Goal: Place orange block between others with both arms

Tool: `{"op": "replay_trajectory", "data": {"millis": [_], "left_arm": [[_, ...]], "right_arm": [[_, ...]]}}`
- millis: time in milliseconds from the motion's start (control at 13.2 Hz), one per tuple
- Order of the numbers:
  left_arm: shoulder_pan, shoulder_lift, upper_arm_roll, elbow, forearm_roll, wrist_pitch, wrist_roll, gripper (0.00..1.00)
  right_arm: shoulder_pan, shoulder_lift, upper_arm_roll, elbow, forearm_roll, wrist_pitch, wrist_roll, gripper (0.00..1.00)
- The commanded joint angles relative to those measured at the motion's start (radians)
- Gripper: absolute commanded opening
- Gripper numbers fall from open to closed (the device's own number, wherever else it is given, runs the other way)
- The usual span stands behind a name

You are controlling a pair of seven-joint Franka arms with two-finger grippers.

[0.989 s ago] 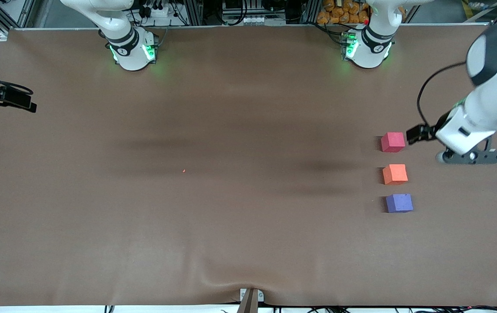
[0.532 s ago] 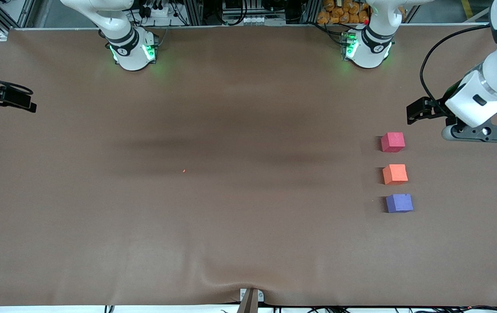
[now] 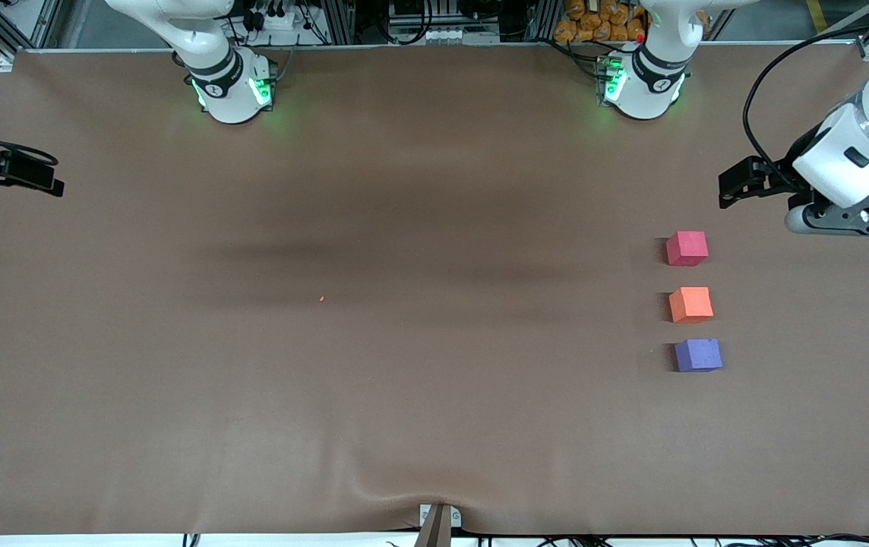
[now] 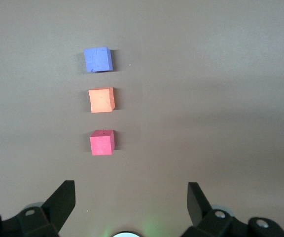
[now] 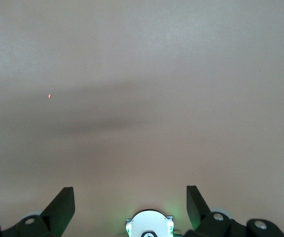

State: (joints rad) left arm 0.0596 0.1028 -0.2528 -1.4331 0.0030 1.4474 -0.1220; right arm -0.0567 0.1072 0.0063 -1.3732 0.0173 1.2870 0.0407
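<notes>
The purple block (image 3: 698,355), the orange block (image 3: 690,304) and the pinkish-red block (image 3: 687,248) line up toward the table's (image 3: 404,395) left-arm end, orange between them. The left end effector (image 4: 131,203), fingers apart and empty, should rise straight clear. The right end effector (image 5: 130,203), also apart, waits over bare table.

The left arm rises from its green-lit base (image 3: 641,87) and bends out toward its own end of the counter, its white wrist (image 3: 848,156) tilted downward. The left gripper (image 4: 131,200) hangs in the air above bare counter, fingers (image 4: 63,200) spread wide with nothing between them. The right arm's base (image 3: 233,87) also glows green; the right gripper (image 5: 130,200) is likewise wide open and empty, held high over bare counter, waiting.
</notes>
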Motion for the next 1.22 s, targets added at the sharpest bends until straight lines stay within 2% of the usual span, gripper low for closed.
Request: {"op": "replay_trajectory", "data": {"millis": [0, 152, 304, 456, 684, 1141], "left_arm": [[0.003, -0.017, -0.008, 0.006, 0.0, -0.021, -0.018, 1.0], [0.003, -0.034, -0.012, 0.003, 0.014, -0.021, -0.1, 1.0], [0.005, -0.032, -0.017, 0.005, 0.034, -0.021, -0.099, 1.0], [0.011, -0.031, -0.013, 0.006, 0.035, -0.019, -0.053, 1.0], [0.014, -0.029, 0.0, 0.006, 0.034, -0.021, 0.113, 1.0], [0.011, -0.028, 0.0, 0.006, 0.034, -0.021, 0.111, 1.0]], "right_arm": [[-0.012, -0.017, 0.007, -0.001, -0.005, -0.011, 0.005, 1.0], [-0.011, -0.02, 0.009, -0.001, -0.029, -0.012, 0.004, 1.0], [-0.011, -0.02, 0.011, -0.001, -0.036, -0.012, 0.002, 1.0], [-0.011, -0.02, 0.011, -0.001, -0.036, -0.012, 0.002, 1.0], [-0.011, -0.02, 0.011, -0.001, -0.034, -0.012, 0.002, 1.0], [-0.011, -0.02, 0.014, -0.001, -0.034, -0.011, 0.002, 1.0]]}}
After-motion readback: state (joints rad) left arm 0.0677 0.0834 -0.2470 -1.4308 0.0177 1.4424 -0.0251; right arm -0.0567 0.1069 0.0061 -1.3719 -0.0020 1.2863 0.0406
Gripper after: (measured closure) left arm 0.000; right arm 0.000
